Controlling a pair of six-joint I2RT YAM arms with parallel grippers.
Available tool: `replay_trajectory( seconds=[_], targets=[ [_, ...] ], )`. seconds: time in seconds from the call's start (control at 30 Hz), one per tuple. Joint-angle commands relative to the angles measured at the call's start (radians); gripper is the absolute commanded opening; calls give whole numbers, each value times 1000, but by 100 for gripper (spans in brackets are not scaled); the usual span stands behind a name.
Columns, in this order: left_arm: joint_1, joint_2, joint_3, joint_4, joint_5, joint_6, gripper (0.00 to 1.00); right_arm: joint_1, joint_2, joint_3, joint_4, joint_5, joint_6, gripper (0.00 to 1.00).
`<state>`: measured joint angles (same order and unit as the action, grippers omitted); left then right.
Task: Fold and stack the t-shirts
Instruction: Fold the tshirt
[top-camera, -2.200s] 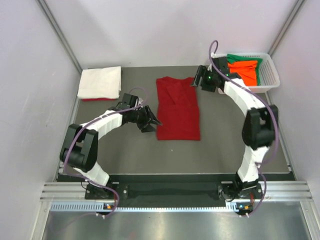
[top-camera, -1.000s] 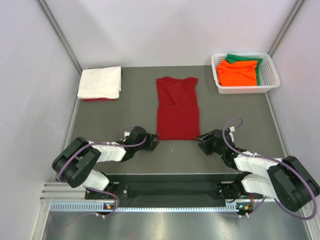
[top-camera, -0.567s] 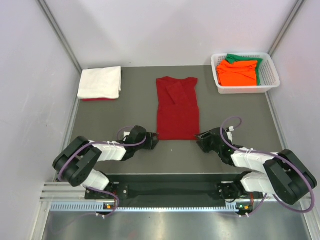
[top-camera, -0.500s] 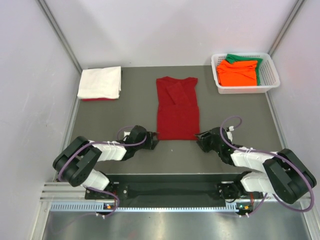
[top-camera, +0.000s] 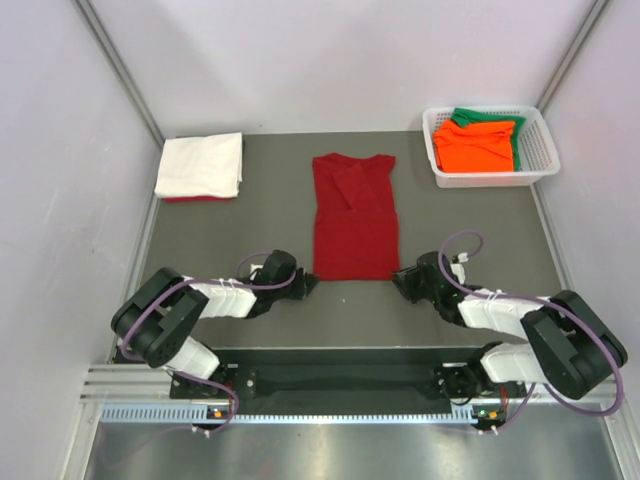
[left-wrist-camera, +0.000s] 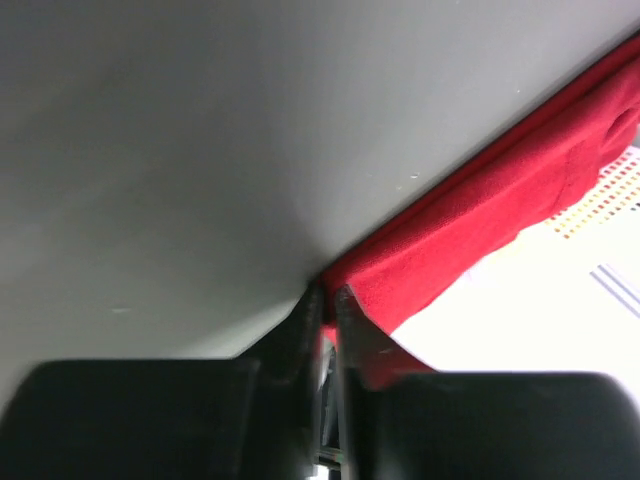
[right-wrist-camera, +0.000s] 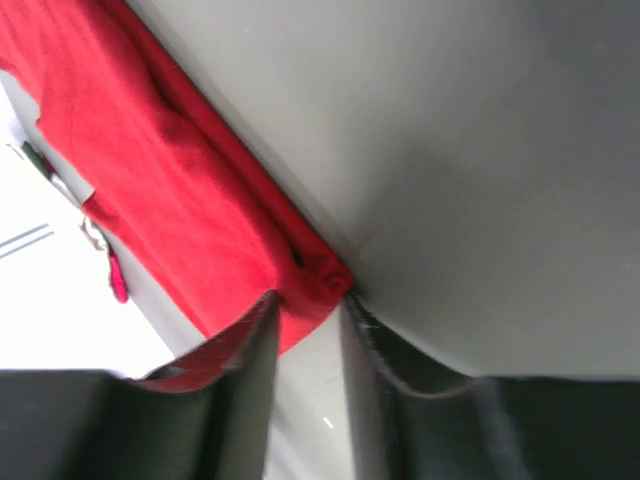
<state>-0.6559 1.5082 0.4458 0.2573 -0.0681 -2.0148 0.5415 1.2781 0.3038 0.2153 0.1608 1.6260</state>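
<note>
The dark red t-shirt (top-camera: 355, 215) lies flat mid-table, folded into a long narrow strip with its hem toward me. My left gripper (top-camera: 304, 283) is low on the table at the hem's left corner. In the left wrist view its jaws (left-wrist-camera: 328, 292) are pinched nearly together on the red cloth (left-wrist-camera: 470, 215). My right gripper (top-camera: 401, 280) is at the hem's right corner. Its fingers (right-wrist-camera: 308, 300) stand apart, with the bunched corner of the shirt (right-wrist-camera: 150, 150) between the tips.
A folded white t-shirt (top-camera: 200, 165) lies at the back left on top of something red (top-camera: 185, 199). The white lattice basket (top-camera: 541, 150) at the back right holds an orange t-shirt (top-camera: 478, 143) and a green t-shirt (top-camera: 490, 118). Grey walls stand close on both sides.
Both arms have come down to the shirt's near hem. In the last half second each gripper edged inward onto its corner.
</note>
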Motion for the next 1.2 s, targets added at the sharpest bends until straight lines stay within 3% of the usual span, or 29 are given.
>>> replay_trajectory(
  seconds=[0.0,0.07,0.23,0.4,0.53,0.77,0.87,1.0,1.17],
  targets=[
    [1,12,-30,-81,-21,16,8,12,26,9,-74,37,-14,27],
    [2,9,-36,-76,-3,30,0,14,18,9,-88,19,-29,16],
    [-1,-29,-42,-96,36,96,0,23,-39,-25,-131,-9,-51,0],
    [-33,-112,-38,-226,63,134,0,46,-198,-61,-244,-24,-80,0],
    [-117,-219,-56,-311,51,82,0,107,-386,-104,-376,-11,-45,0],
    [-413,-367,-90,-438,-15,-140,0,231,-701,-85,-684,43,-5,0],
    [-476,-408,-113,-464,-15,-168,0,281,-798,-74,-789,59,11,0],
    [-482,-460,-40,-611,-102,-112,0,296,-864,-32,-879,77,-38,0],
    [-427,-499,36,-678,-216,-56,0,269,-792,43,-817,117,-161,0]
  ],
)
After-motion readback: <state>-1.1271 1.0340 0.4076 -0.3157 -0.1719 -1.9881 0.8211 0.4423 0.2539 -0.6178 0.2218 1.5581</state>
